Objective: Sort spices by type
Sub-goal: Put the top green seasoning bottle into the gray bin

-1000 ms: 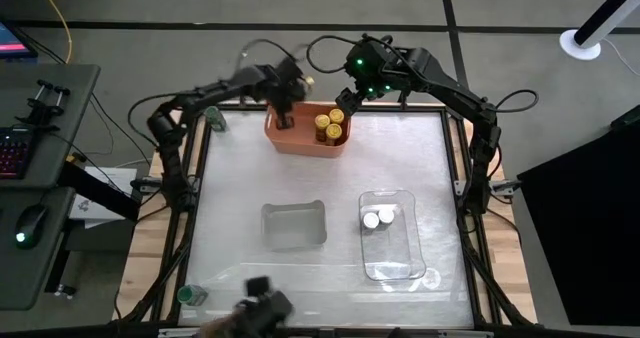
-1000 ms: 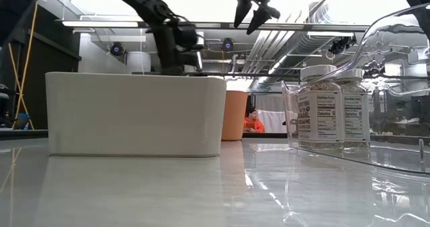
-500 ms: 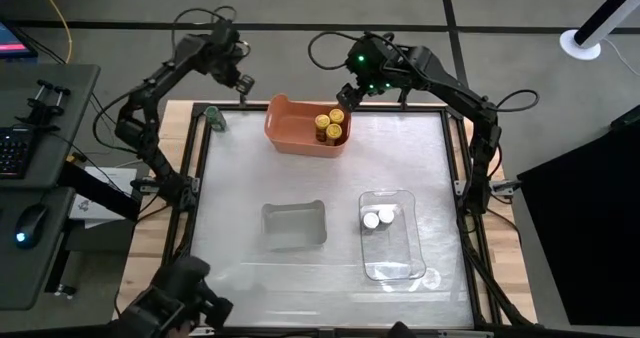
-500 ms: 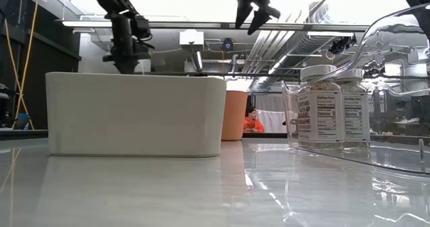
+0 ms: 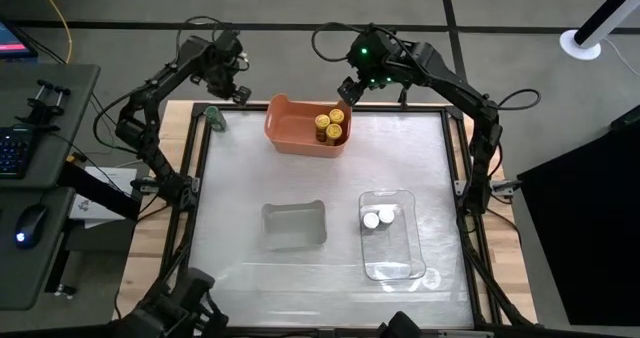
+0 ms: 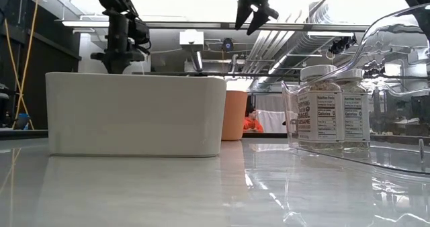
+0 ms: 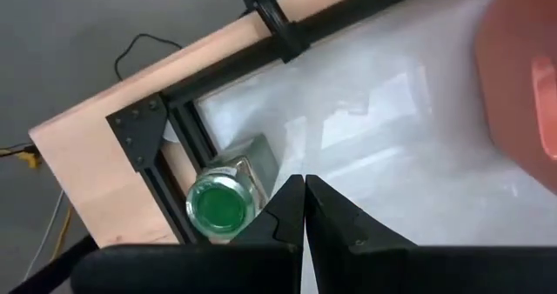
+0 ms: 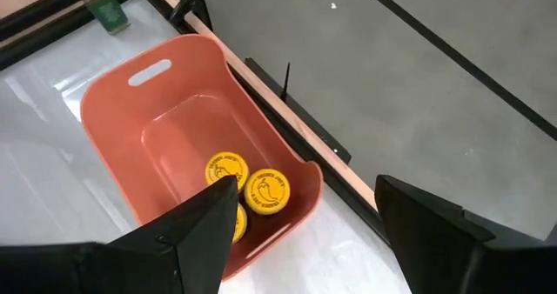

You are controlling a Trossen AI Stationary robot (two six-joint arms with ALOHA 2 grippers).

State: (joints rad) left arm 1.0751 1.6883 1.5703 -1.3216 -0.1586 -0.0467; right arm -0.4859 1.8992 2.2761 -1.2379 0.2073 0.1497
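Several yellow-capped spice jars (image 5: pixel 330 126) stand in the orange bin (image 5: pixel 290 128) at the table's far edge. Two white-capped jars (image 5: pixel 377 218) stand in the clear tray (image 5: pixel 392 263). A green-capped jar (image 5: pixel 214 118) stands upright at the far left corner, seen from above in the left wrist view (image 7: pixel 219 205). My left gripper (image 5: pixel 240 90) hovers shut above that corner, just right of the green-capped jar (image 7: pixel 303 198). My right gripper (image 5: pixel 346 90) hangs open above the bin's far right end (image 8: pixel 306 185), over the yellow caps (image 8: pixel 265 192).
A grey tray (image 5: pixel 294 224) sits near the table's middle, left of the clear tray; in the low view it fills the foreground (image 6: pixel 134 113). A black frame rail (image 7: pixel 187 133) borders the table beside the green-capped jar. Bare tabletop lies between the bin and the trays.
My left gripper has risen from above the orange bin's left part and swung toward the table's far left corner, ending above the green-capped jar. My right gripper has drifted slightly toward the far edge and stays open. The jars and trays have not moved.
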